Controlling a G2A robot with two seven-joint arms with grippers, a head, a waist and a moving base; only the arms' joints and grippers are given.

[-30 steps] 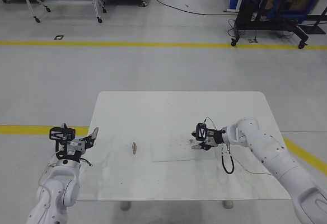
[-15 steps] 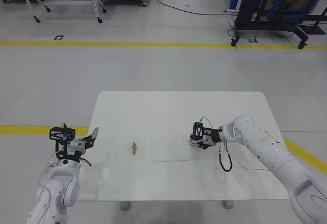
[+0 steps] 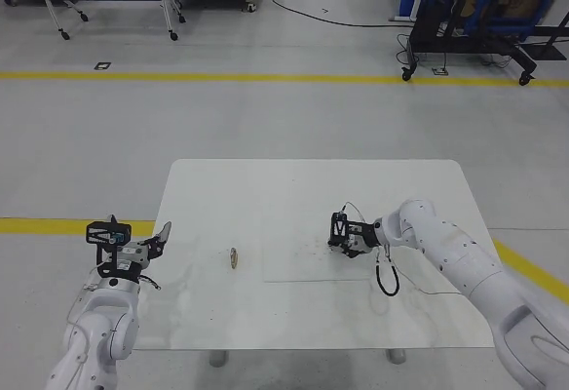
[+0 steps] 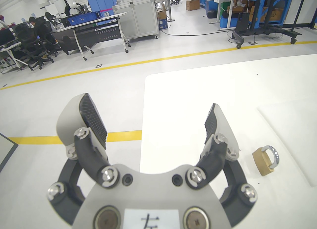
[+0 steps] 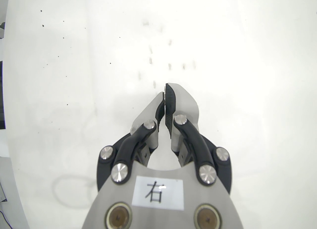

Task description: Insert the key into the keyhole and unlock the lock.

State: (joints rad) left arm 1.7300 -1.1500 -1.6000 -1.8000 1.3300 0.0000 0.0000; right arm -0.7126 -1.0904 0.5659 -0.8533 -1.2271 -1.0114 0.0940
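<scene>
**Lock lies alone left of centre; right tool pinched shut over the sheet**

Top view: The lock lies flat in the left half of the surface, closer to the near edge than to the far one. It touches nothing. A thin white sheet lies in the middle of the surface, and the lock sits near its left border but apart from it. The left tool hangs at the left edge of the surface, mostly over the floor and well apart from the lock. The right tool points down over the sheet's right part, toward the right half of the surface. A black cable loops on the surface just beside it, on the side of the right edge.

Left wrist view: The left tool is spread wide with nothing between its ribbed pads. The lock has a brass body and a silver shackle and rests on the bare surface beside the sheet. A white label with one black character, partly cut off, sits on the tool's base.

Right wrist view: The right tool has its tips pressed together just above the surface. A thin sliver sits between them, too small to identify. Faint dark scuffs mark the surface beyond the tips. The base bears a white label with a single black character.
</scene>
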